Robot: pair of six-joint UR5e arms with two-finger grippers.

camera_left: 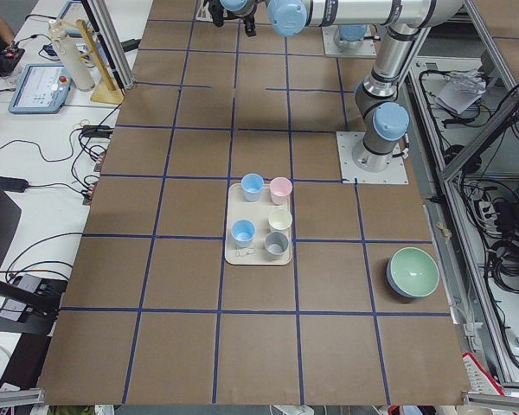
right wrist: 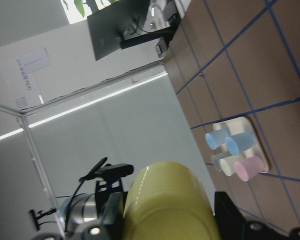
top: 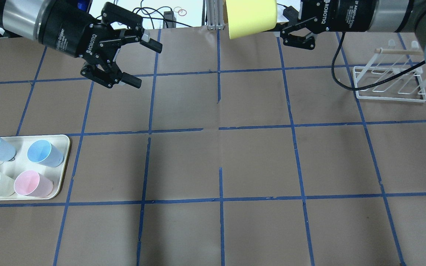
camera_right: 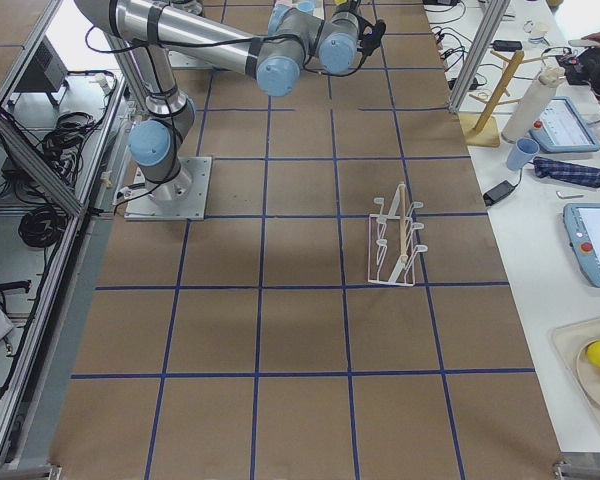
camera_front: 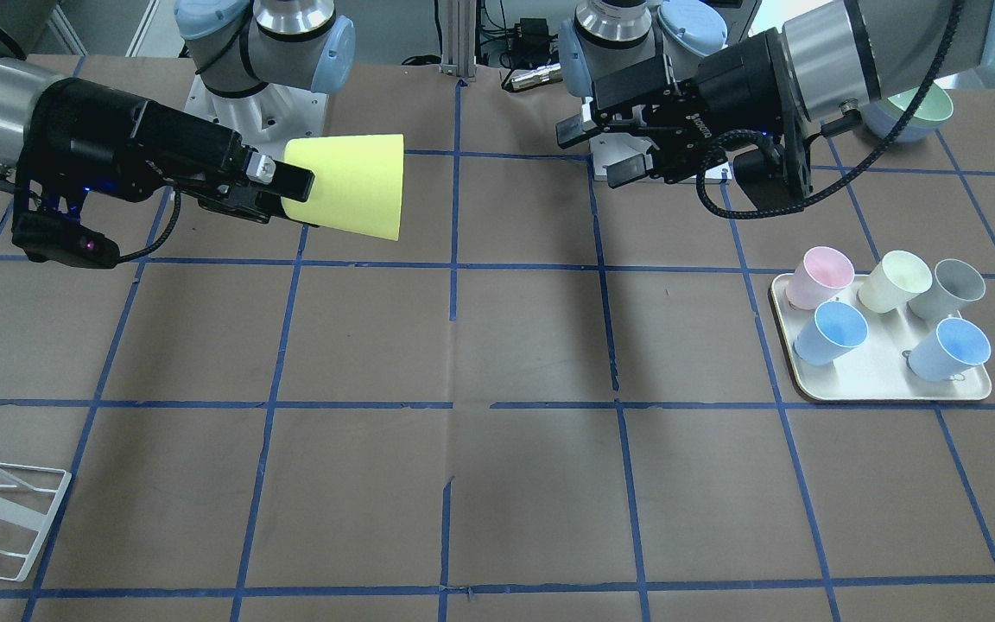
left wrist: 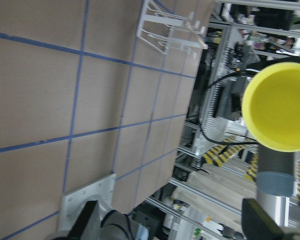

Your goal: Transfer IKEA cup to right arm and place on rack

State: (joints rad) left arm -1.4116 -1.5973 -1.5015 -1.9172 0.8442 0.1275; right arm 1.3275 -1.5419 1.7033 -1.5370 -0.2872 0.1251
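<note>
Above a brown tabletop (camera_front: 497, 345) gridded in blue tape, the right end effector (camera_front: 297, 197) clamps the IKEA cup (camera_front: 346, 186) by its narrow base, level in the air, mouth toward the left end effector (camera_front: 591, 154), which hangs spread and empty well apart. I judge the hand-over done, with the rack (top: 390, 88) on the robot's right next. The overhead view crops the cup, while the left wrist view looks straight into its mouth.

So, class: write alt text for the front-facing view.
The right gripper holds the yellow IKEA cup sideways above the table; the left gripper faces it, jaws open, empty. A cream tray carries five pastel tumblers; a white wire rack sits at the edge.
</note>
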